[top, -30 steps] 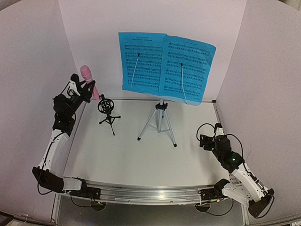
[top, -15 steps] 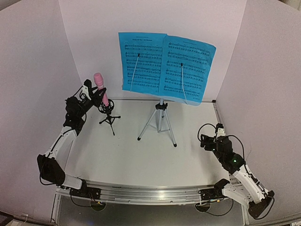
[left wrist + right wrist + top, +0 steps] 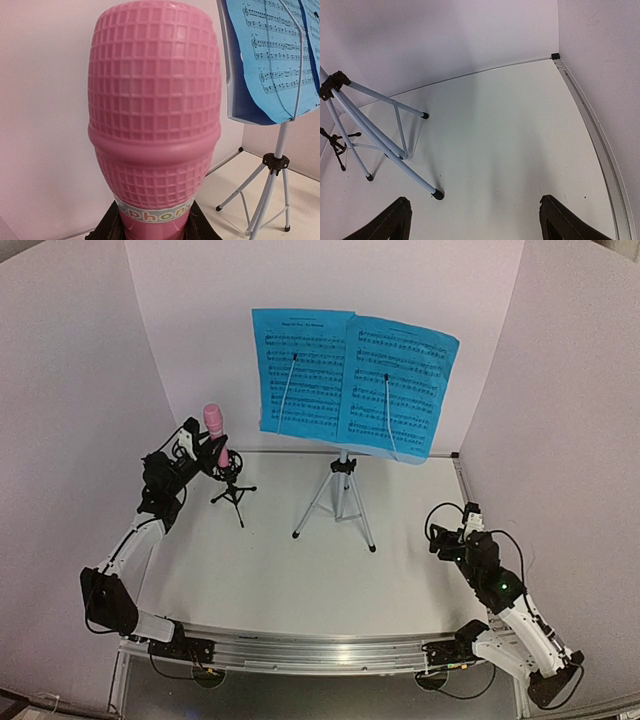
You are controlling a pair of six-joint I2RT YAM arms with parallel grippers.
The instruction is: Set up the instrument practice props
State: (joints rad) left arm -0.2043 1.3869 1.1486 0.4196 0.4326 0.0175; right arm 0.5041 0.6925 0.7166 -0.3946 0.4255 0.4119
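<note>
The pale-blue music stand on its silver tripod (image 3: 340, 495) stands at mid-table and carries two blue sheet-music pages (image 3: 300, 370) side by side. My left gripper (image 3: 218, 452) is shut on the pink microphone (image 3: 213, 422), gripping its handle below the head. The microphone stands nearly upright, its lower end at the ring of the small black tripod mic holder (image 3: 231, 485); I cannot tell if it sits inside. In the left wrist view the microphone (image 3: 152, 110) fills the frame between my fingers (image 3: 107, 227). My right gripper (image 3: 445, 538) is open and empty at the right.
White walls close in the table on three sides. The tripod legs (image 3: 385, 145) spread left of my right gripper (image 3: 477, 225), and a foot of the mic holder (image 3: 337, 145) shows at far left. A metal rail (image 3: 600, 145) runs along the table's right edge.
My left arm has carried the microphone right and down from near the left wall to the mic holder, turning it more upright. The right arm has barely shifted.
</note>
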